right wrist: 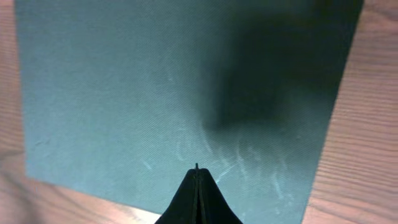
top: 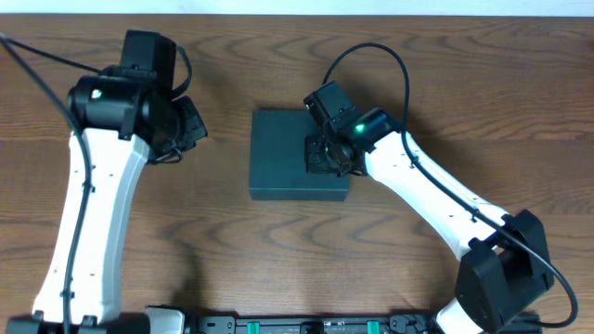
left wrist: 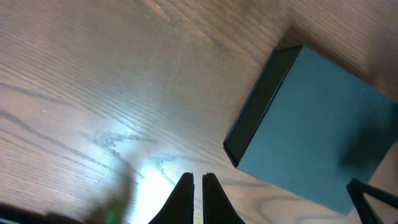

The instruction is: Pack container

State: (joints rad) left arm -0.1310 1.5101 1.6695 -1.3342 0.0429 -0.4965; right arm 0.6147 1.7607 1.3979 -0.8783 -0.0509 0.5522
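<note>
Box closed, right gripper shut over the lid

The box lies flat mid-table with its lid down. The right gripper, pinched shut and empty, is over the box's right half, hovering above the lid. The left gripper, also shut and empty, hangs well left of the box. Packing looks nearly done; the next move is lifting straight away.

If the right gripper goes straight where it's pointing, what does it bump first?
Most likely the container: the shut right gripper points at its flat top. How near it is, I cannot tell.
</note>
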